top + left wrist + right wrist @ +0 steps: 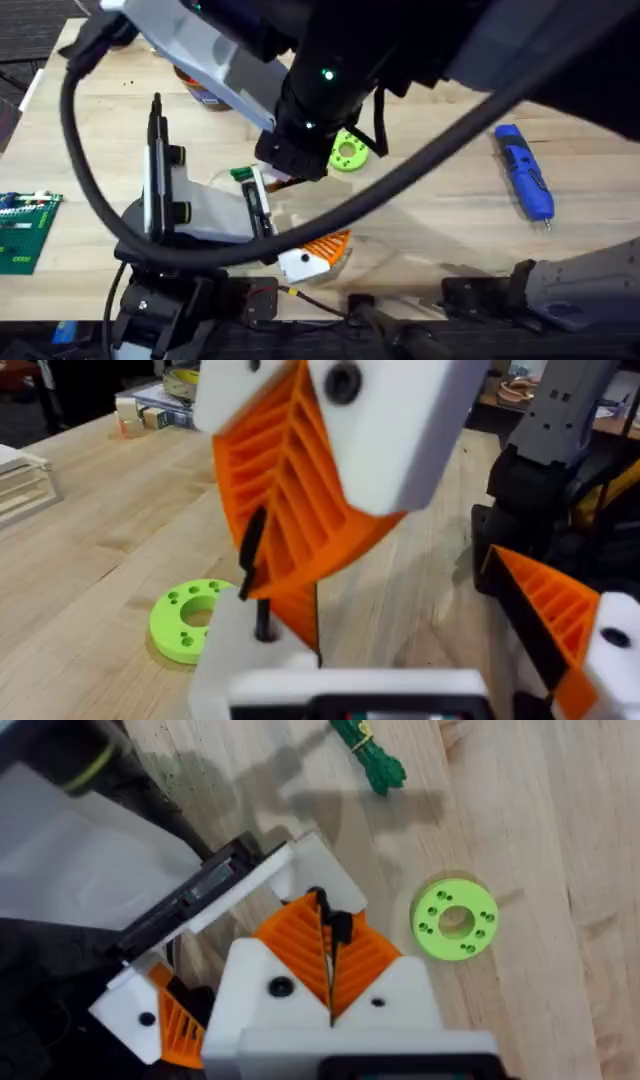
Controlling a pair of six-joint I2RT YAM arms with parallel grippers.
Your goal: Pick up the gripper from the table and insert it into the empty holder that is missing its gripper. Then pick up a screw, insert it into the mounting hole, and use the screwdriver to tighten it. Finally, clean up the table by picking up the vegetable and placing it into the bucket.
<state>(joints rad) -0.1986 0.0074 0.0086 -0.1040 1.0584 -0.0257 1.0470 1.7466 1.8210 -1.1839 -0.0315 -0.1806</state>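
Note:
My right gripper [330, 942] is shut on a thin black screw [322, 905], pinched between its orange ribbed pads. It hangs just above the left arm's white holder [232, 652], with the screw [262, 618] tip down at the block's top. An orange ribbed gripper [328, 245] lies against the left claw's white block [300, 265]. The left gripper [420, 660] stands open, its fingers wide apart. Far to the right on the table [440, 200] lies the blue screwdriver [524, 172]. The dark-green vegetable [368, 750] rests beside the left arm. The bucket [205, 92] is half hidden behind the right arm.
A bright green ring-shaped disc [348, 153] lies mid-table, close to both grippers. At the table's left edge lies a green circuit board [22, 230]. The right arm [330, 70] and a black cable [90, 190] cross over the middle. Bare wood lies between the disc and the screwdriver.

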